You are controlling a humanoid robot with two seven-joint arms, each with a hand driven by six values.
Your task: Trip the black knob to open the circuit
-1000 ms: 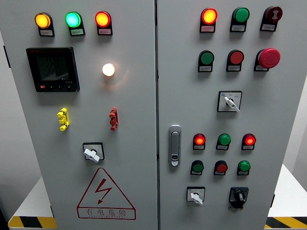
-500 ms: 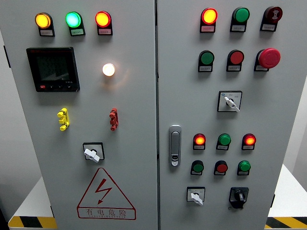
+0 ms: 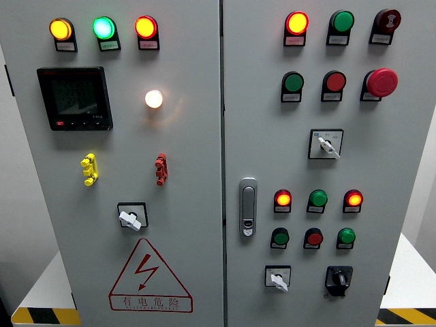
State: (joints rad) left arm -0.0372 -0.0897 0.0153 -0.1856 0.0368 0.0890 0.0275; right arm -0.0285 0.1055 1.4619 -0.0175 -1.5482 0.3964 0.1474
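The black knob [image 3: 338, 278] is a small rotary switch on a black square plate at the lower right of the grey cabinet's right door [image 3: 409, 170]. Its pointer stands roughly upright, tilted slightly left. Neither of my hands nor arms shows in the head view.
A white rotary switch [image 3: 277, 278] sits just left of the black knob, another [image 3: 327, 144] higher up, a third [image 3: 131, 218] on the left door. Lit red lamps [image 3: 283, 199] and green and red buttons fill the right door. A chrome door handle [image 3: 248, 206] is near the seam. A red mushroom button [image 3: 381, 82] protrudes at upper right.
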